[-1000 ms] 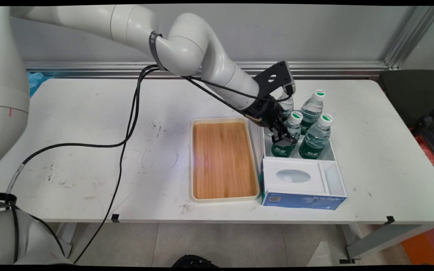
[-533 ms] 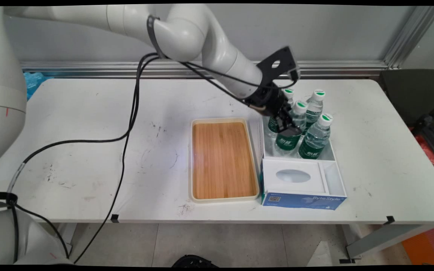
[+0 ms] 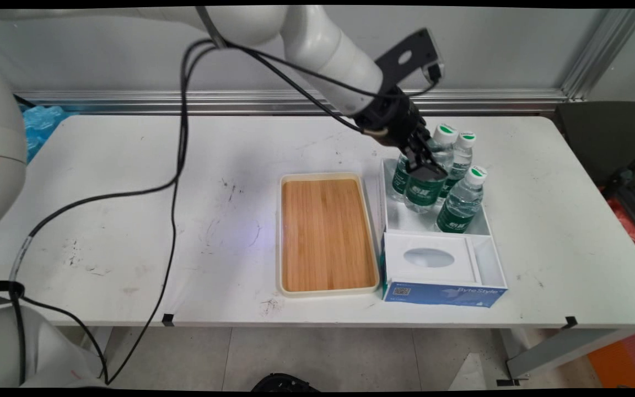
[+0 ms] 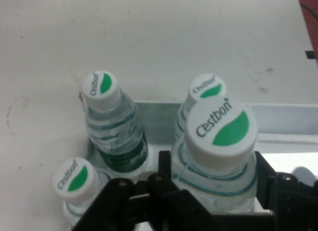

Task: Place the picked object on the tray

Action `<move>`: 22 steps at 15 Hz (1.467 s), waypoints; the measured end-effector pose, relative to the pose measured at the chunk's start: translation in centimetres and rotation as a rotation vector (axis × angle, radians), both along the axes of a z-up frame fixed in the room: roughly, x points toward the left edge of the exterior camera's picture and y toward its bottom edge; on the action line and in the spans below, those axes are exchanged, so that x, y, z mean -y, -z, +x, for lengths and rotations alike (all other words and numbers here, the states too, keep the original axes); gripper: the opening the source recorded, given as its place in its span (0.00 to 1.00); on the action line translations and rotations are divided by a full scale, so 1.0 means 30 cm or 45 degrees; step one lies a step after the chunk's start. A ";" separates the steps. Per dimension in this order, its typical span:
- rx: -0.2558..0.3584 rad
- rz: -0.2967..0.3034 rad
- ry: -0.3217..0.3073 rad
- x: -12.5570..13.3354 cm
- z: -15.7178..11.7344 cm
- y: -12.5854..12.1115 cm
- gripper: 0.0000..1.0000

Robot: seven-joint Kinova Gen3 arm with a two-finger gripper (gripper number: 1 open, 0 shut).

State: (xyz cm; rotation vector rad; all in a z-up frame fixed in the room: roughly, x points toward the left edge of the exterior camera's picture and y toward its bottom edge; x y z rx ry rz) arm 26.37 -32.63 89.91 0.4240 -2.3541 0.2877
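Gripper [image 3: 425, 171] pinches a water bottle [image 3: 426, 179] around its body, both fingers pressed against the clear plastic, and holds it tilted above the floor of the white box [image 3: 485, 223]; in the hand view the gripper [image 4: 211, 179] flanks that bottle [image 4: 218, 141], whose white cap with a green leaf mark fills the frame's right half.

Going left to right across the table [image 3: 130, 182]: black cables [image 3: 177, 182] hang from the arm and trail over the bare white surface. Next lies a cream tray with a wooden floor [image 3: 326, 234], nothing on it. Just beside its right edge sits the white box. Three other bottles stand in the box's far part: one [image 3: 400, 179] behind the held bottle on the left, one [image 3: 462, 151] at the back, and one [image 3: 462, 201] at the right. A blue tissue box [image 3: 441, 295] sits in the near part.
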 end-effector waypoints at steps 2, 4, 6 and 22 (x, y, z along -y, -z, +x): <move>0.014 0.006 0.012 -0.024 0.037 -0.045 0.00; 0.031 0.015 0.026 -0.059 0.089 -0.087 0.00; 0.050 0.023 0.037 -0.100 0.157 -0.116 0.00; 0.065 0.036 0.121 -0.235 0.333 0.091 0.00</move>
